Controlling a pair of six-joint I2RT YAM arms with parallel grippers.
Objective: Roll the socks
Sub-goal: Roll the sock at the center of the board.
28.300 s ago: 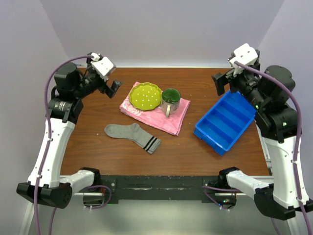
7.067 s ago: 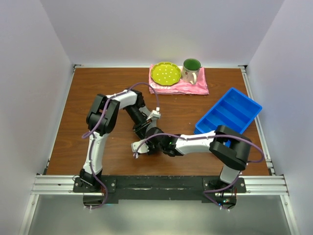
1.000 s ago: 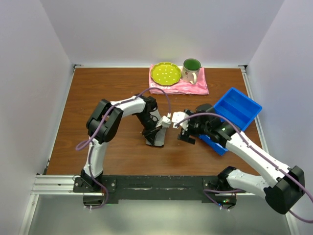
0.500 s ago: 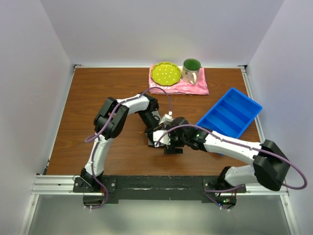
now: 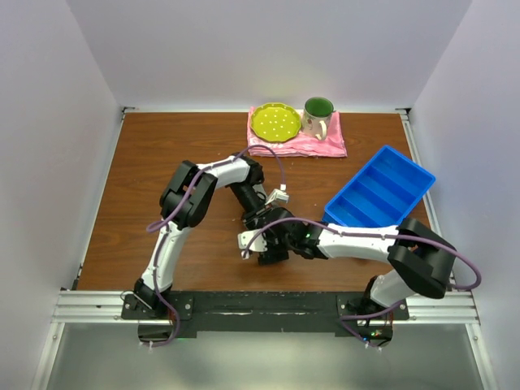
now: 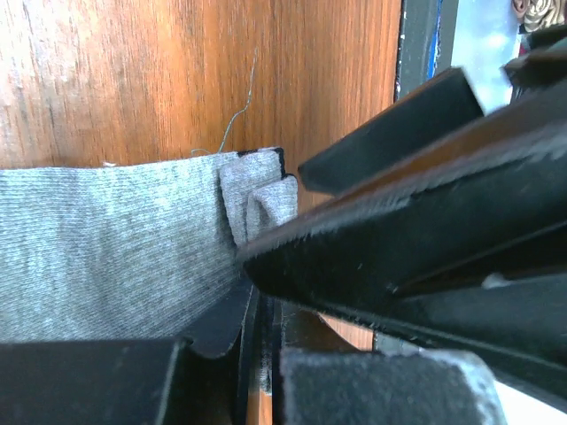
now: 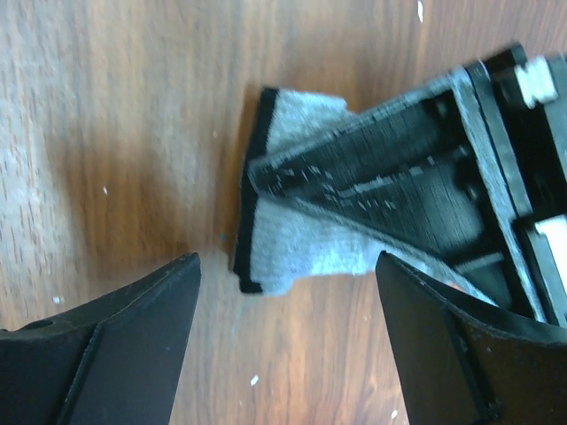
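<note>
The grey sock [image 7: 301, 248] lies folded on the wooden table, its dark edge facing left in the right wrist view. My left gripper [image 7: 266, 173] reaches in from the upper right and is shut on the fold. Up close, the grey knit [image 6: 106, 248] fills the left side of the left wrist view, with the left gripper [image 6: 261, 354] pinched on its edge. My right gripper [image 7: 288, 341] hovers open at the sock's fold, one finger on each side and the fold between them. From above, the left gripper [image 5: 258, 219] and right gripper [image 5: 262, 246] meet at mid-table and hide the sock.
A blue divided bin [image 5: 378, 191] sits at the right. At the back, a pink cloth [image 5: 329, 146] carries a yellow-green plate [image 5: 275, 122] and a green mug [image 5: 318, 115]. The right arm lies low along the table's front.
The right arm swung left from beside the blue bin and came down at the sock, next to the left gripper. Its jaws narrowed slightly. The left gripper came down too and shut on the sock.
</note>
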